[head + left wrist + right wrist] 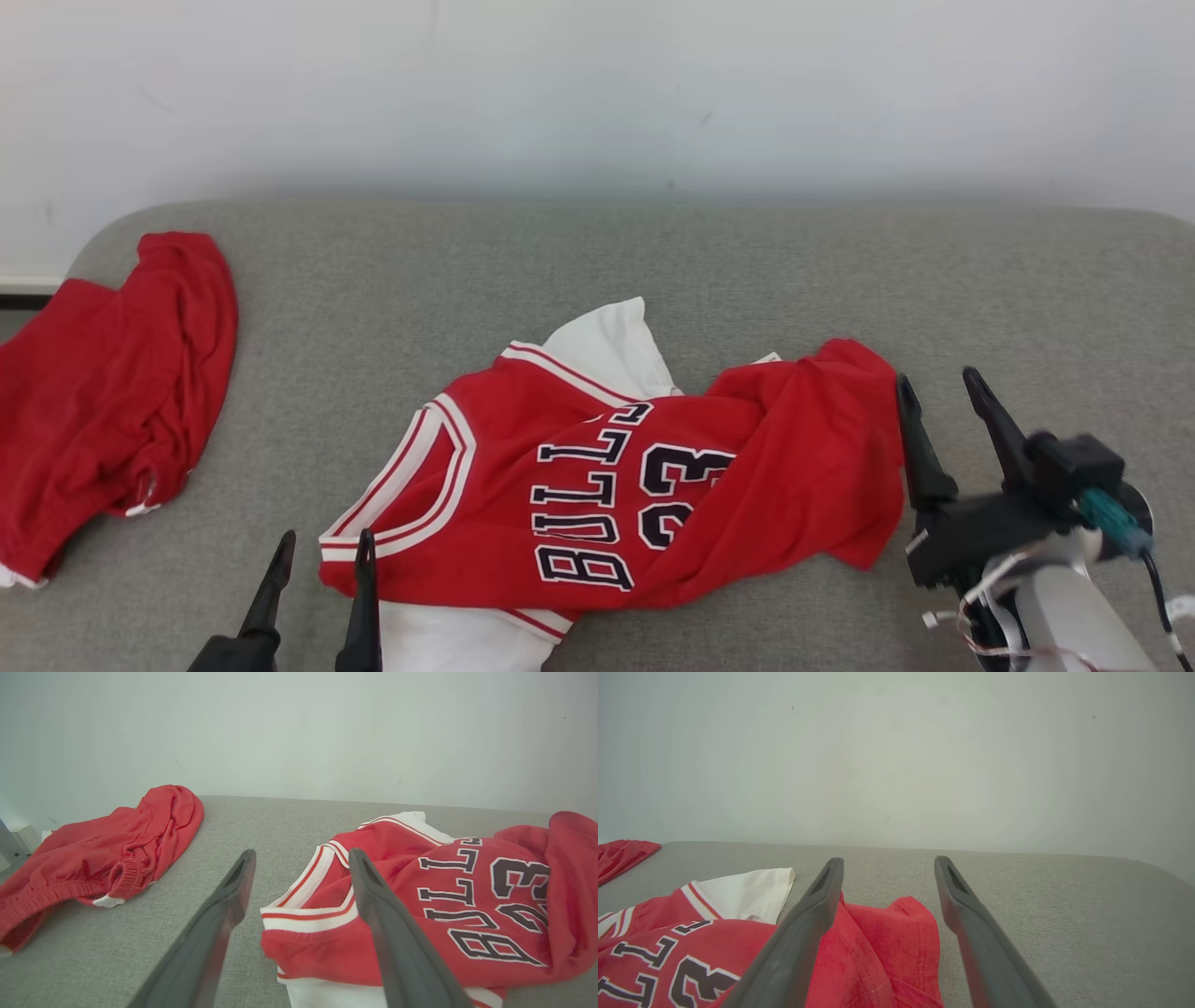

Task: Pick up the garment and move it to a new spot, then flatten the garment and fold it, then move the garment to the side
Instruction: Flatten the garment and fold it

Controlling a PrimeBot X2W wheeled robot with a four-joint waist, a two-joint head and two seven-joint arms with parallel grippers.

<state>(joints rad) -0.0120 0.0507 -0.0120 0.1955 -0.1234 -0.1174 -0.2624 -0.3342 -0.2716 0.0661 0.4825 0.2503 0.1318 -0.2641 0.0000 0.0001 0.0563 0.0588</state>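
Two claws flank the garment [607, 485], a red basketball jersey lying rumpled at the middle of the grey surface [373, 280], nearer the robot's edge than the wall; its long axis runs left to right across the head view. The striped neck and armhole end lies toward the left claw [324, 537]; the plain red hem end is bunched into a hump just beside the right claw [937, 376]. White fabric shows past the red at the far edge and again at the near edge.

Both claws stand spread with nothing between their fingers; the left claw [301, 851] has its right finger over the white-and-red trim at the near left corner, and the right claw [888, 859] has its left finger against the folded red edge, its other finger over bare surface. Each arm is therefore closest to its own end of the jersey; I judge that flattening calls for a pinch at each end and a pull apart along that axis.

Dark, white-outlined lettering reads "BULLS" beside the number "23"; both are turned sideways, running away from the robot. No maker's label can be read.

A second red garment [103, 411] lies heaped well apart at the surface's far left.
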